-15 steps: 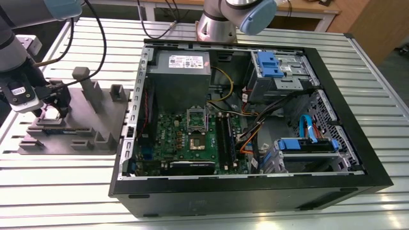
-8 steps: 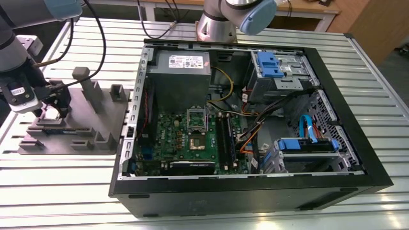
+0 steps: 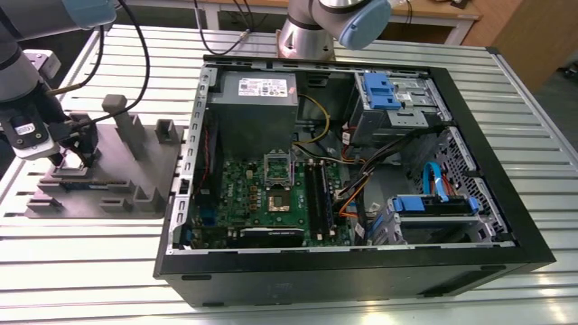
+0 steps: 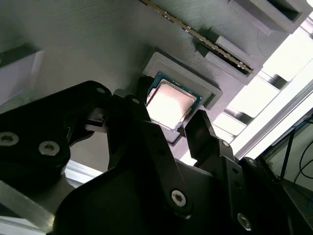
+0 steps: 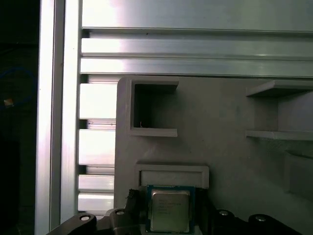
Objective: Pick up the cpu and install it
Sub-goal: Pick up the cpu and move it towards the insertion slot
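The work surface is a slatted aluminium table [image 3: 91, 271]; its ribs reflect bright light. Beyond its far edge stands a wooden bench [image 3: 424, 13], with a brown wooden panel [image 3: 532, 40] at the exterior view's right.

The exterior view looks down from high on the near side over the whole open computer case [image 3: 361, 267] and, at the exterior view's left, the grey holder [image 3: 126, 172]. Both wrist views hang very close over that holder and share the chip [image 4: 171, 105] [image 5: 168, 210] in its recess
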Action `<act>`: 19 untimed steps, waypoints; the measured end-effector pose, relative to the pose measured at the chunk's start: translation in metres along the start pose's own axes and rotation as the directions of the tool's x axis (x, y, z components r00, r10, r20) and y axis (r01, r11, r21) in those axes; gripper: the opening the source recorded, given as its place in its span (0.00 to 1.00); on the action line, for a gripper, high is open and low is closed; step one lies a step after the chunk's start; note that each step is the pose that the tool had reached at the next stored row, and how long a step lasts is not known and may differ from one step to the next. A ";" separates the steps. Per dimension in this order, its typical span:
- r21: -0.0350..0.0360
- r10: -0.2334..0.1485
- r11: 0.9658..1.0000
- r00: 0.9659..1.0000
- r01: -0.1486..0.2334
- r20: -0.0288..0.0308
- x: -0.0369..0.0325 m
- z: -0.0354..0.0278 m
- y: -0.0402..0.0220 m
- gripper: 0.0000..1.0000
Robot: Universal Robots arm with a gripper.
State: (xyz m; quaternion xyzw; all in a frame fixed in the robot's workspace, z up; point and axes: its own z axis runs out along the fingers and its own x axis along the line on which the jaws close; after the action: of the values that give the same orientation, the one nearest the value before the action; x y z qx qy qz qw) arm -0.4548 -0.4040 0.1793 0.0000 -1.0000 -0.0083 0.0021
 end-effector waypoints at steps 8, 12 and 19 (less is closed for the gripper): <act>0.000 0.000 1.000 1.000 0.000 0.000 -0.0001 -0.0028 0.0001 0.57; 0.000 0.000 1.000 1.000 0.000 0.000 0.0000 -0.0030 0.0001 0.57; 0.000 0.000 1.000 1.000 0.000 0.000 0.0000 -0.0022 0.0000 0.57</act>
State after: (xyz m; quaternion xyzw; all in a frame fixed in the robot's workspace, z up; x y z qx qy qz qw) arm -0.4548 -0.4040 0.1815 0.0000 -1.0000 -0.0083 0.0022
